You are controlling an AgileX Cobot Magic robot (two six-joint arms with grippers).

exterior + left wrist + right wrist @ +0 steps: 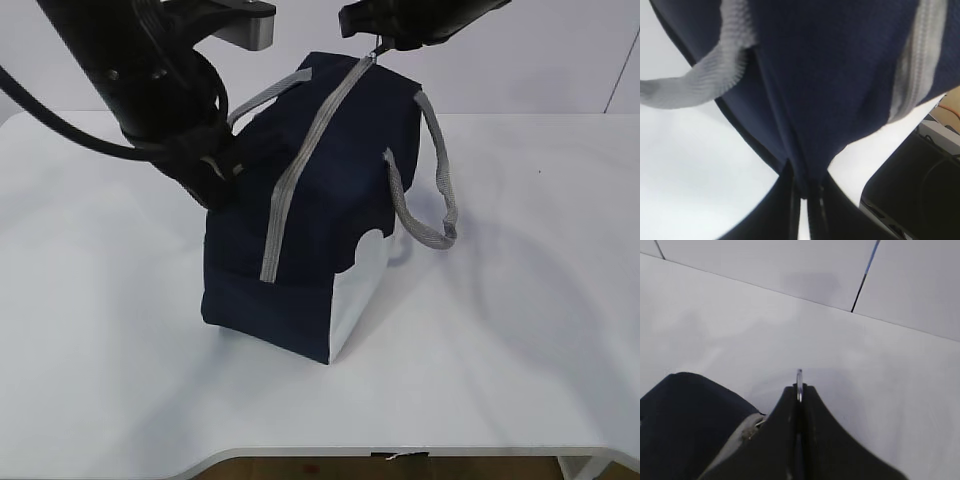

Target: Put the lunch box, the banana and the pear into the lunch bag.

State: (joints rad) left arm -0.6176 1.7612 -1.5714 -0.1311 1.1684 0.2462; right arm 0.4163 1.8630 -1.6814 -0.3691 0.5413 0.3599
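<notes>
The navy lunch bag (300,250) stands on the white table, and its grey zipper (300,170) runs shut along the top. My left gripper (222,180) is shut on a fold of the bag's blue fabric (840,75) at its left side, just under a grey handle (700,82). My right gripper (380,42) is at the far top end of the zipper, shut on the metal ring pull (799,376), whose thin edge sticks out between the closed jaws. The lunch box, the banana and the pear are out of view.
The bag's right grey handle (430,190) hangs loose over its side. Bare white table (520,330) surrounds the bag, with the front edge (400,455) near the bottom. A wall (790,270) rises behind the table.
</notes>
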